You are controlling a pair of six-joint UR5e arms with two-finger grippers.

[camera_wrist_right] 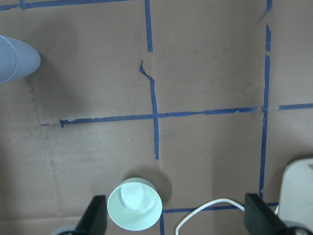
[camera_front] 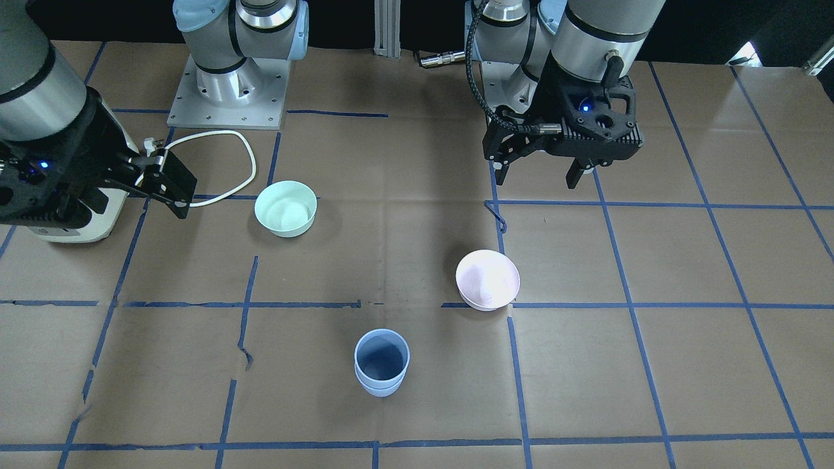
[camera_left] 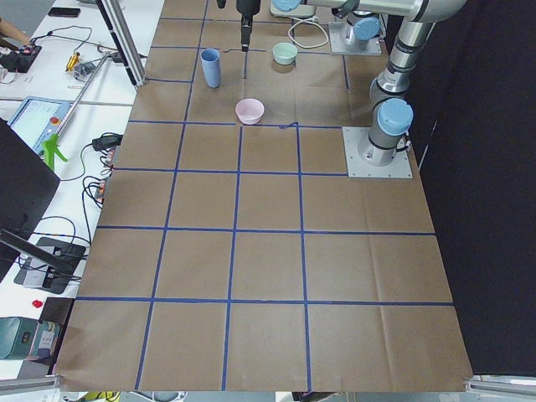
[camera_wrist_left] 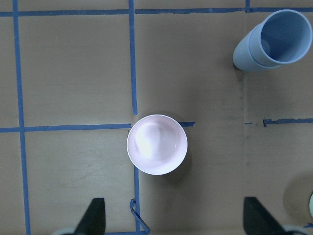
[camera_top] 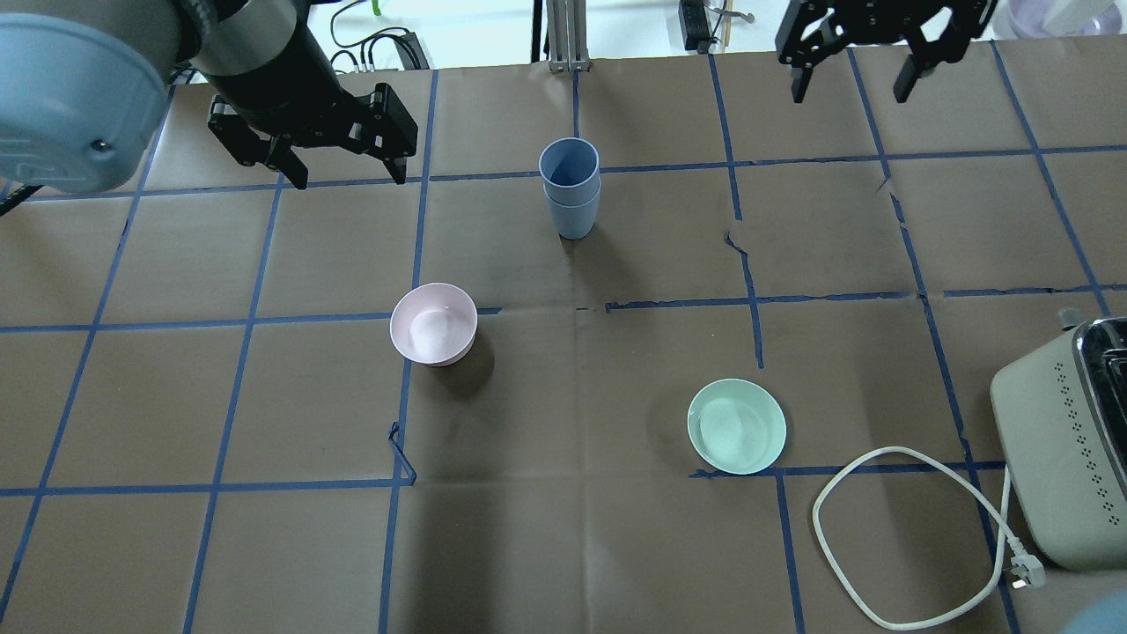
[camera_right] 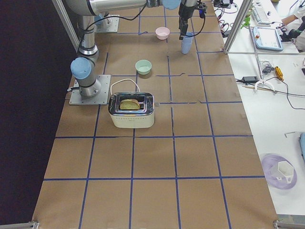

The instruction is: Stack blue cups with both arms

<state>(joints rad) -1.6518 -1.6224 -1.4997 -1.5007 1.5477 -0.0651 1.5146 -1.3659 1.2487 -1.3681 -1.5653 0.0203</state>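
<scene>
The blue cups stand nested, one inside the other, upright near the middle of the surface on the side away from the robot, so the stacking looks done. The left hand hovers off to one side, fingers spread, nothing between them. The right hand hangs well apart on the other side, likewise spread and empty. By this reading, only pulling clear remains. The surface is brown paper gridded with blue tape and carries a pink bowl, a mint bowl and a toaster. Cluttered benches flank it.

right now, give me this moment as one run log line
stage: stack done | blue cups: nested, upright | left gripper: open, empty | right gripper: open, empty | pink bowl, mint bowl: apart from stack
</scene>
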